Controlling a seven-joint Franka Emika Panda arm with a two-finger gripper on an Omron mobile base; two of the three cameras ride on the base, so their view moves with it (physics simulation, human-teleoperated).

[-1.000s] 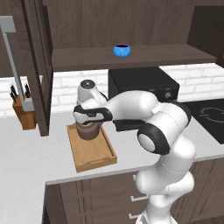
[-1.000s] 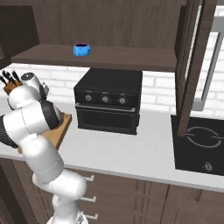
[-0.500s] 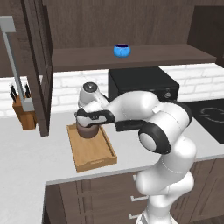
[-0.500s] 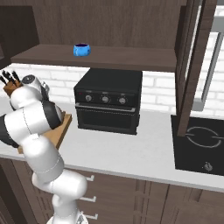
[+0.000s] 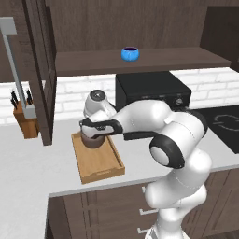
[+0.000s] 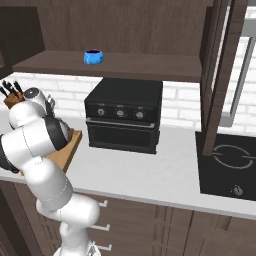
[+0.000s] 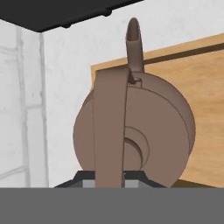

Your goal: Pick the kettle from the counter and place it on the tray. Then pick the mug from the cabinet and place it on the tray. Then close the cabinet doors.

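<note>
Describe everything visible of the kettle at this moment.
The kettle is squat, round and dark brown with a dull metallic look. The hand view shows its lid with a small round knob, a short spout pointing away from the camera, and a flat arched handle running over the top. The gripper is shut on that handle. In the left base view the kettle sits upright at the far end of the light-wood tray, under the hand; whether it rests or hangs just above is unclear.

Counted are one kettle point(image 5: 92, 140), one tray point(image 5: 100, 161), one mug point(image 5: 130, 53), one oven point(image 6: 124, 115) and one knife block point(image 5: 26, 121).
</note>
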